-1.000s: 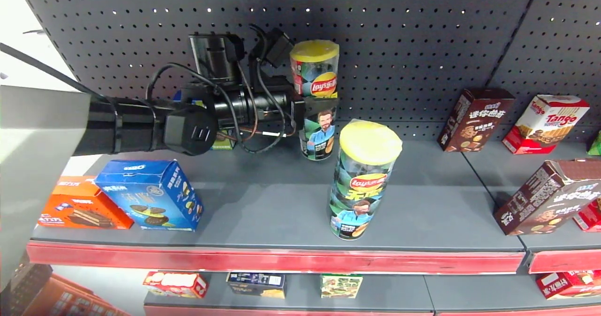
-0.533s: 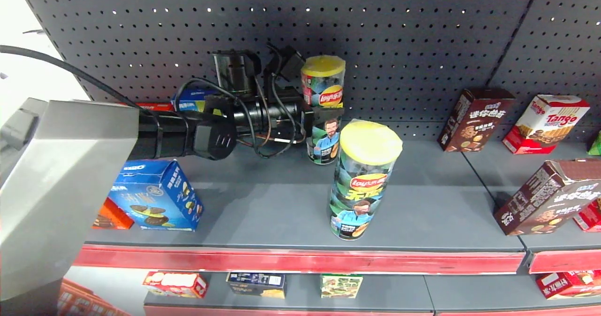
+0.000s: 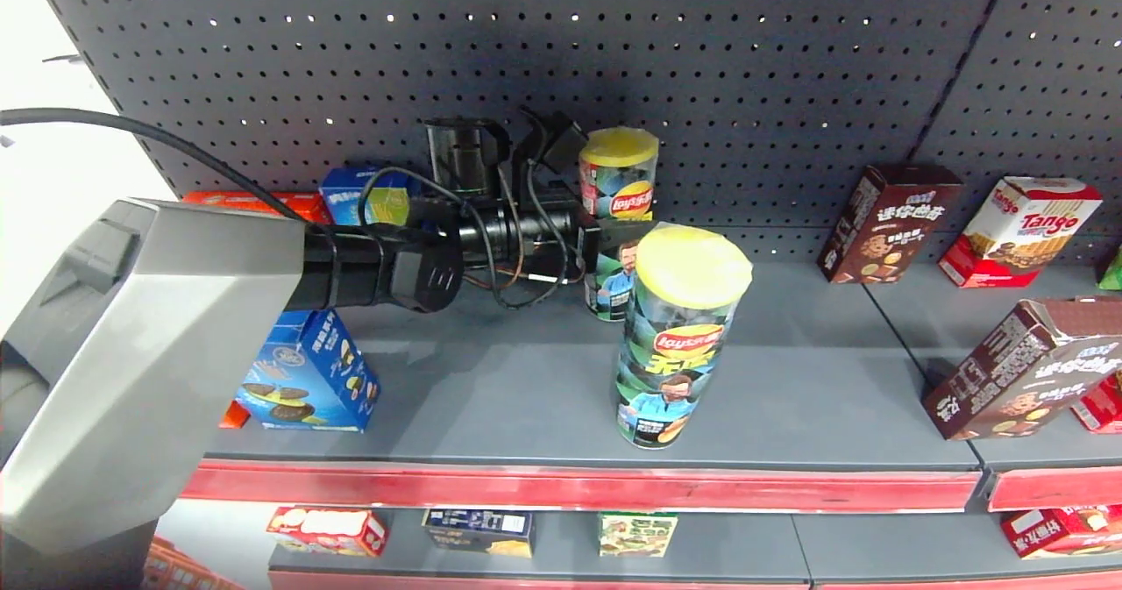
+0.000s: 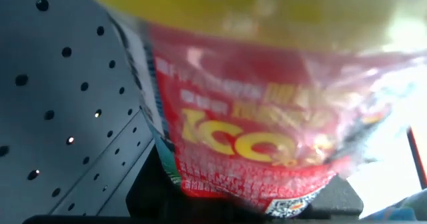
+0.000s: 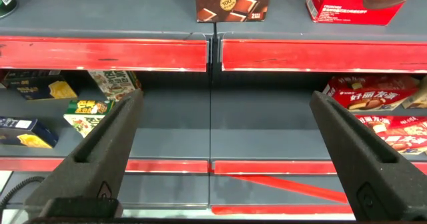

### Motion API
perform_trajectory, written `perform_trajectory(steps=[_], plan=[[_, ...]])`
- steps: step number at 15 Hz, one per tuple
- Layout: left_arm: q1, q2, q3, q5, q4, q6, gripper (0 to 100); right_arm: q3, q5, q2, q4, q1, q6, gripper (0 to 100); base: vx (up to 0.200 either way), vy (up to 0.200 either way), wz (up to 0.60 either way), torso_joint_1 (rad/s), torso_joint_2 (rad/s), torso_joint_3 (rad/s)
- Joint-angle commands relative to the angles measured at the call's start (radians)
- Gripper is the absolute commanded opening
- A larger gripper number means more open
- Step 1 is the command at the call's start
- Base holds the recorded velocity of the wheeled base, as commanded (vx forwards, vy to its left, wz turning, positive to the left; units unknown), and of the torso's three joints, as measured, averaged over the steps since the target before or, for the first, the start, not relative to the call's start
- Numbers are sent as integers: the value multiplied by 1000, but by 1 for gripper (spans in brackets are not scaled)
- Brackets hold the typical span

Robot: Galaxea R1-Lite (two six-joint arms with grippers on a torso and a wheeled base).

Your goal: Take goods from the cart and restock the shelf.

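Note:
My left gripper (image 3: 603,241) is shut on a chips can (image 3: 619,180) with a yellow lid, holding it upright by its middle at the back of the grey shelf (image 3: 491,397), close to the pegboard. The left wrist view shows the same chips can (image 4: 247,117) close up, red label and yellow lid. A second, identical chips can (image 3: 679,336) stands nearer the front edge and covers the lower right of the held one. I cannot tell whether the held can touches the shelf. My right gripper (image 5: 227,96) is open with nothing in it, facing the lower shelves.
A blue cookie box (image 3: 307,371) and an orange box (image 3: 232,415) stand front left, and another blue box (image 3: 364,195) sits behind the arm. Brown boxes (image 3: 885,222) (image 3: 1017,366) and a red-and-white box (image 3: 1021,231) fill the right side. Small boxes (image 3: 478,529) lie on the shelf below.
The left arm has carried the chips can lower, rightward and deeper, to just behind the front can. The front can has not moved.

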Motion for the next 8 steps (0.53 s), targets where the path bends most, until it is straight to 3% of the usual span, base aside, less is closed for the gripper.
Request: perform_trajectory(steps=[1, 5, 8], plan=[[-2, 9, 0, 0, 0, 1, 100, 0, 0, 3, 0, 0, 0, 100, 0, 0, 0, 0, 0, 0], [1, 0, 25, 16, 1, 6, 100, 0, 0, 3, 0, 0, 0, 100, 0, 0, 0, 0, 0, 0], [10, -89, 117, 107, 12, 73, 100, 0, 0, 3, 0, 0, 0, 100, 0, 0, 0, 0, 0, 0]])
